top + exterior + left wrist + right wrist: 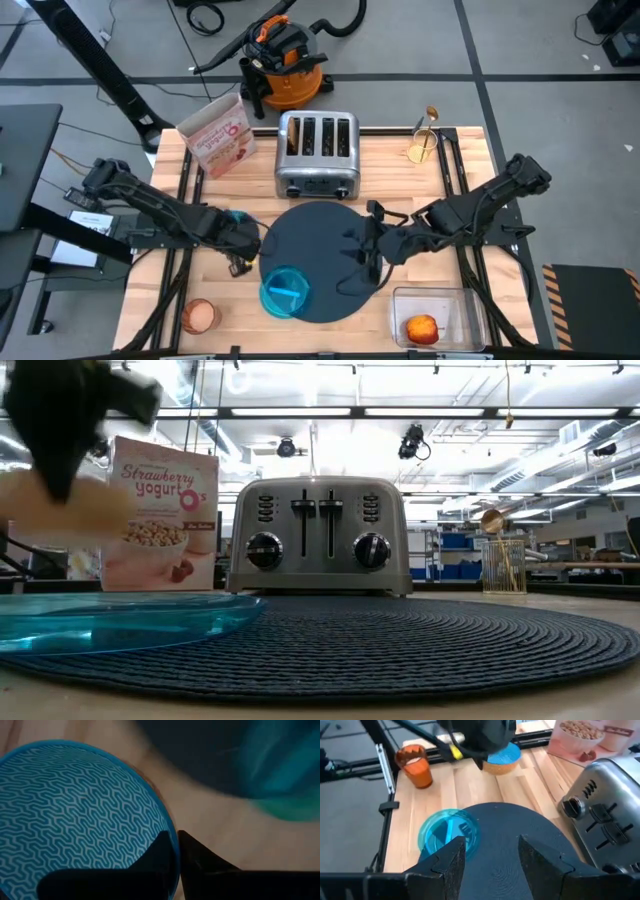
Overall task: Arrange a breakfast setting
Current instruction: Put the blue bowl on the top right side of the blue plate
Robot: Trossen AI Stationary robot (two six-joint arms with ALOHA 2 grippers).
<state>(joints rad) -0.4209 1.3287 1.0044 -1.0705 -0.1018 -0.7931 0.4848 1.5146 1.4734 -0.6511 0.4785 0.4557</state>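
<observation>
1. Far left on the table, front corner: copper cup (199, 316) stands upright, well apart from the mat. We judge it rigid, light and smooth, so slippery; best pinched across the rim.
2. Left of the mat, our left gripper (243, 243) is clamped shut on the rim of the small blue bowl (75, 815), one finger (155, 857) inside the wall, the other outside. Bowl prob. ceramic: stiff, chippable, a bit heavy for an edge pinch, so it may tilt. Keep the lift low.
3. Blue plate (285, 291) lies on the mat's front-left edge, overhanging it. Thin, glossy, hard to get under; we'd take it at the overhanging lip.
4. Mat (325, 225), centre, in front of the toaster (317, 153): woven, floppy, grippy. Slide it, don't lift.
5. Our right gripper (487, 852) hovers over the mat w/ jaws apart, holding nothing.
6. Red apple (422, 328), front right in a clear bin (400, 300): firm, round, rolls. Grip across its widest part.
</observation>
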